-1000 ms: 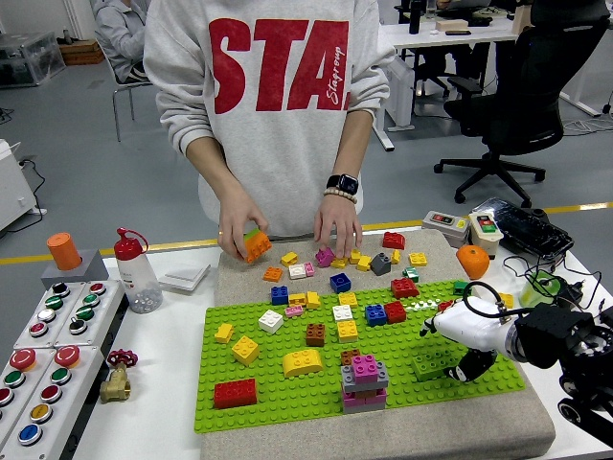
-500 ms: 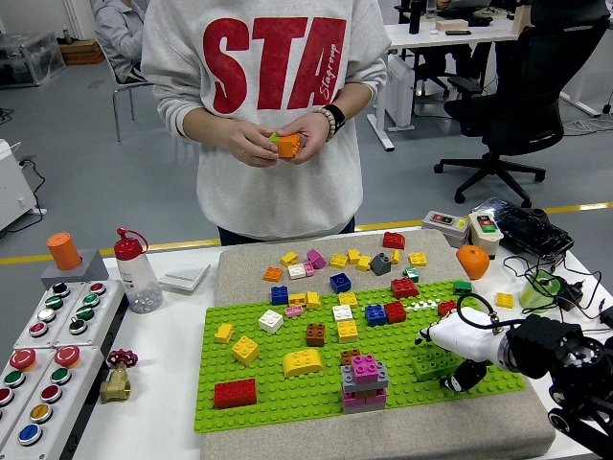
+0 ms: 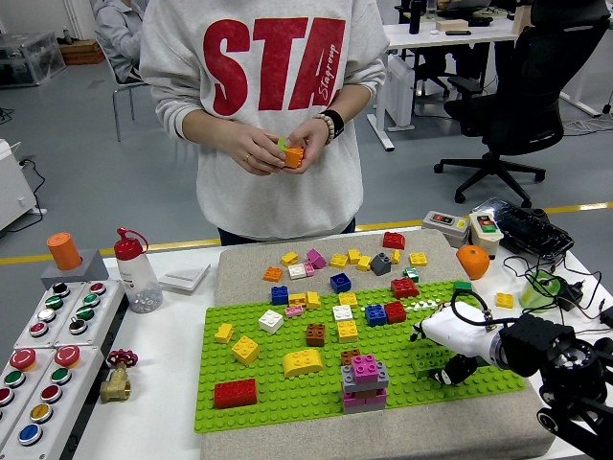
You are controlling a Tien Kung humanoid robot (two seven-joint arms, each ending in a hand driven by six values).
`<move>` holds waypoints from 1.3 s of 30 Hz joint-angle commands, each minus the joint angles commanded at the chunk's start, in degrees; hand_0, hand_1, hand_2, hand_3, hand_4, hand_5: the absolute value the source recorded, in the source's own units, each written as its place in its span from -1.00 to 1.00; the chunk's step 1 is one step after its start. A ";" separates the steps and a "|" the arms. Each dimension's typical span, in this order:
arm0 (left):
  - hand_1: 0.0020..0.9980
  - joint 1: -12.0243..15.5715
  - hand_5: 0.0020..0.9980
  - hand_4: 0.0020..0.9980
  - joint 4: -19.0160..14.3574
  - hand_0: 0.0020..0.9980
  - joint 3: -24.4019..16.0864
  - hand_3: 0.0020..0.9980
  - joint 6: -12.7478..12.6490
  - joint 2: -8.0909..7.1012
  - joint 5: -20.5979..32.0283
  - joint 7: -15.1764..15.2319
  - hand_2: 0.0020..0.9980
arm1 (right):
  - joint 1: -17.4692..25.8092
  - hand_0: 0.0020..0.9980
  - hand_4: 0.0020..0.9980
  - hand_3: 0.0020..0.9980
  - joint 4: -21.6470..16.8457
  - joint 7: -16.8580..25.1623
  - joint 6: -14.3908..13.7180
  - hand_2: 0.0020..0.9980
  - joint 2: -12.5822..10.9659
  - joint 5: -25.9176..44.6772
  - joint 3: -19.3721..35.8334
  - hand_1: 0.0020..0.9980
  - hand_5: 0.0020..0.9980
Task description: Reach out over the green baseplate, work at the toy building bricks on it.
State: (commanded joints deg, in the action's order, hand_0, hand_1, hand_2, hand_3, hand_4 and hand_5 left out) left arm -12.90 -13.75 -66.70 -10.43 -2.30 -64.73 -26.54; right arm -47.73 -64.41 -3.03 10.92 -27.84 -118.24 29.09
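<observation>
The green baseplate (image 3: 287, 388) lies on a beige mat and carries several bricks: a red one (image 3: 235, 393), a yellow arch (image 3: 303, 362), a brown one (image 3: 316, 333) and a grey-pink stack (image 3: 364, 381). My right hand (image 3: 442, 356), white with a black arm, reaches in from the right and is curled around a dark green brick (image 3: 429, 359) at the plate's right end. The person at the far side holds an orange and green brick piece (image 3: 290, 154) in both hands at chest height. My left arm is out of view.
Loose bricks (image 3: 340, 259) lie on the mat behind the plate. At the left sit a button panel (image 3: 48, 340), a red-capped bottle (image 3: 136, 271), an orange cup (image 3: 64, 250) and a brass valve (image 3: 117, 378). An orange ball (image 3: 472, 261) and switch boxes (image 3: 465, 226) lie at the right.
The person lifted the orange-green piece from the mat to chest height and now turns it in both hands. My right hand slid slightly left along the plate's right end with the dark green brick.
</observation>
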 joint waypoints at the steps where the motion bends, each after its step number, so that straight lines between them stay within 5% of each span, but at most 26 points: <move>1: 0.20 -0.01 0.88 -0.39 0.00 0.26 0.02 -0.17 0.00 0.00 0.03 0.01 0.21 | 0.01 0.70 0.39 0.44 0.07 -0.01 0.25 0.38 0.00 0.04 0.07 0.49 -0.41; 12: 0.20 -0.05 0.88 -0.38 0.00 0.26 0.42 -0.17 0.00 -0.03 0.37 0.01 0.21 | 0.10 0.67 0.34 0.37 1.45 -0.24 0.52 0.32 0.22 0.36 0.24 0.39 -0.44; 29: 0.20 0.10 0.88 -0.38 -0.04 0.26 0.41 -0.17 0.10 0.01 0.25 -0.11 0.22 | 0.60 0.45 0.17 0.09 0.90 0.60 -5.38 0.08 0.09 -0.07 0.16 0.12 -0.50; 39: 0.20 0.35 0.88 -0.38 -0.05 0.26 0.20 -0.17 0.07 -0.02 0.01 -0.18 0.22 | 1.73 0.35 0.10 0.08 -6.16 -0.37 -8.11 0.07 -1.85 2.21 4.62 0.09 -0.53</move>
State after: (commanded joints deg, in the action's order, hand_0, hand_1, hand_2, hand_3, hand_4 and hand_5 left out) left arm -12.55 -13.80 -66.50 -10.36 -2.32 -64.72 -26.72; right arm -45.99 -70.57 -3.40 2.80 -29.69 -116.03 33.71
